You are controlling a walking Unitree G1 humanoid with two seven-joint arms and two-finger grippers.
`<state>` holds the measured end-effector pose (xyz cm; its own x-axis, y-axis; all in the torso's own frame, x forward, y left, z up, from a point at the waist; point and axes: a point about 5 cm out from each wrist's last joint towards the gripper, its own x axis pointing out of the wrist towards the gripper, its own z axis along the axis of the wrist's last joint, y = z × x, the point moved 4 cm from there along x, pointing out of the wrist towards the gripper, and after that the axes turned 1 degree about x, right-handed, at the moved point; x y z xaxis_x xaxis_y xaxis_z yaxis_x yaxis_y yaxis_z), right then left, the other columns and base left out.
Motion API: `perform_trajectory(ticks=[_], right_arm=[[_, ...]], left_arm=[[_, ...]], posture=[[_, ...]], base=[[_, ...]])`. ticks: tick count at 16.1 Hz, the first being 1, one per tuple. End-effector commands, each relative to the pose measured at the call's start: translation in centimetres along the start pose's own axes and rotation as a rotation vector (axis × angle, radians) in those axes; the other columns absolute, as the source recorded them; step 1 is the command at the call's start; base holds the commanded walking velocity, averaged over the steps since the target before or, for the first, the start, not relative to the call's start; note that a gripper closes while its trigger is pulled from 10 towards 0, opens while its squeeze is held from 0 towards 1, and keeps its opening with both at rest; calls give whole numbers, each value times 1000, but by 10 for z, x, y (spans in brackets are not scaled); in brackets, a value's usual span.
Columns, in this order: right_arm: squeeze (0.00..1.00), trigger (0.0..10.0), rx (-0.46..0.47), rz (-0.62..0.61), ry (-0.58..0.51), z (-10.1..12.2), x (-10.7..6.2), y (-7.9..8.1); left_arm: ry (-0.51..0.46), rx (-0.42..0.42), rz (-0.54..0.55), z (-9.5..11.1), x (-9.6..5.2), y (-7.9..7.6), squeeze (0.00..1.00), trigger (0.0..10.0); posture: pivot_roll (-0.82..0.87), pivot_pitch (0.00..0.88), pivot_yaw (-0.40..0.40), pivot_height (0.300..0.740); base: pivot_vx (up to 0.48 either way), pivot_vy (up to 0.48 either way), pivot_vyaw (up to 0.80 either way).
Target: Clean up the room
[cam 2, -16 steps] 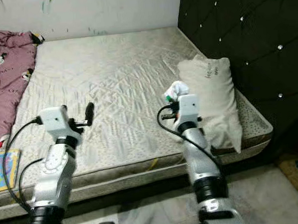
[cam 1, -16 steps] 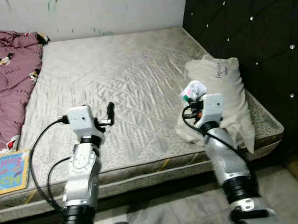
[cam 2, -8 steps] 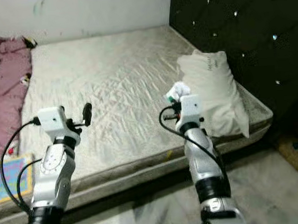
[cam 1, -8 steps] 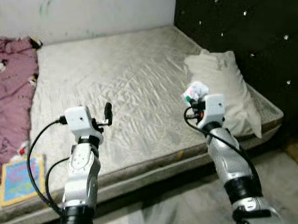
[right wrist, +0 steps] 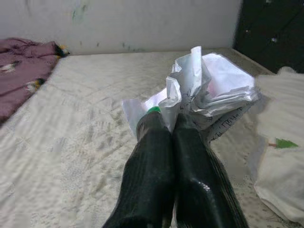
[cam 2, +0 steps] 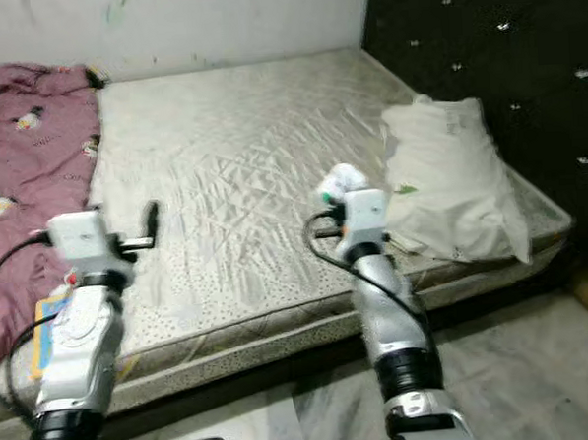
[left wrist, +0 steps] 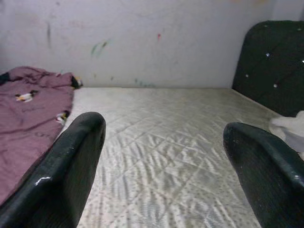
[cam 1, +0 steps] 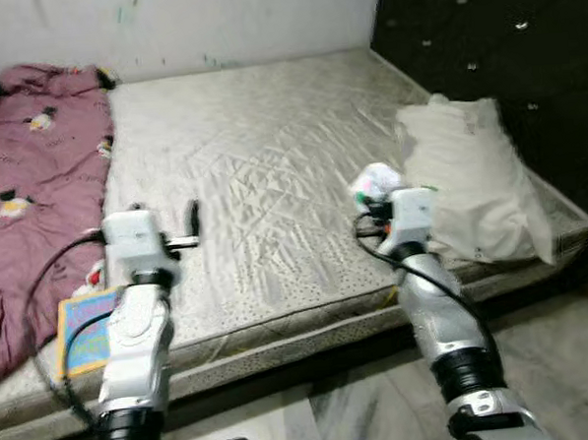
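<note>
Since a second ago the camera has swung, bringing more of the crumpled maroon blanket [cam 1: 30,165] into sight. The right gripper [right wrist: 172,124] still pinches the crumpled white paper wad [right wrist: 209,92] above the quilted beige mattress [cam 1: 271,162], near the cream pillow [cam 1: 474,176]. The left gripper [left wrist: 164,142] hovers spread apart.

Crumpled white paper wad [right wrist: 209,95], some print and a green spot on it, pinched between my right gripper [right wrist: 166,130] fingers, held above the mattress [cam 1: 272,182] near the front edge, beside the pillow [cam 1: 469,176].
</note>
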<state>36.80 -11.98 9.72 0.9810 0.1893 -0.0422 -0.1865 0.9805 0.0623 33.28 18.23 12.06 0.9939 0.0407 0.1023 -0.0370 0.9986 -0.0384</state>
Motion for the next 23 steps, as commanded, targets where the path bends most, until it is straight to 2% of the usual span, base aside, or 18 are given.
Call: perform_trajectory(ticks=[1, 11, 12, 19, 20, 23], right_arm=[[0, 10000, -14, -5, -19, 7, 2, -4], [0, 10000, -14, -9, -21, 7, 1, -5], [0, 10000, -13, -11, -21, 7, 1, -6], [0, 10000, -16, -13, -20, 6, 1, -6], [0, 10000, -40, 4, -24, 7, 1, -3], [0, 10000, -32, -2, -23, 6, 2, -4]], left_arm=[[-28, -5, -29, 6, 2, -8, 0, 10000], [-29, -22, -43, 5, 0, -13, 0, 10000], [-10, 24, 16, 2, 2, -9, 0, 10000], [54, -10, 57, -9, 1, -3, 0, 10000], [62, -35, 58, -11, 1, -1, 0, 10000], [75, -34, 61, -14, 1, 0, 0, 10000]], posture=[[10, 0, 11, 740], [10, 0, 12, 740], [10, 0, 12, 740], [14, 0, 15, 740], [15, 0, 14, 740], [18, 0, 15, 740]], base=[[364, 0, 0], [402, 0, 0], [0, 0, 0], [0, 0, 0], [0, 0, 800], [0, 444, 681]])
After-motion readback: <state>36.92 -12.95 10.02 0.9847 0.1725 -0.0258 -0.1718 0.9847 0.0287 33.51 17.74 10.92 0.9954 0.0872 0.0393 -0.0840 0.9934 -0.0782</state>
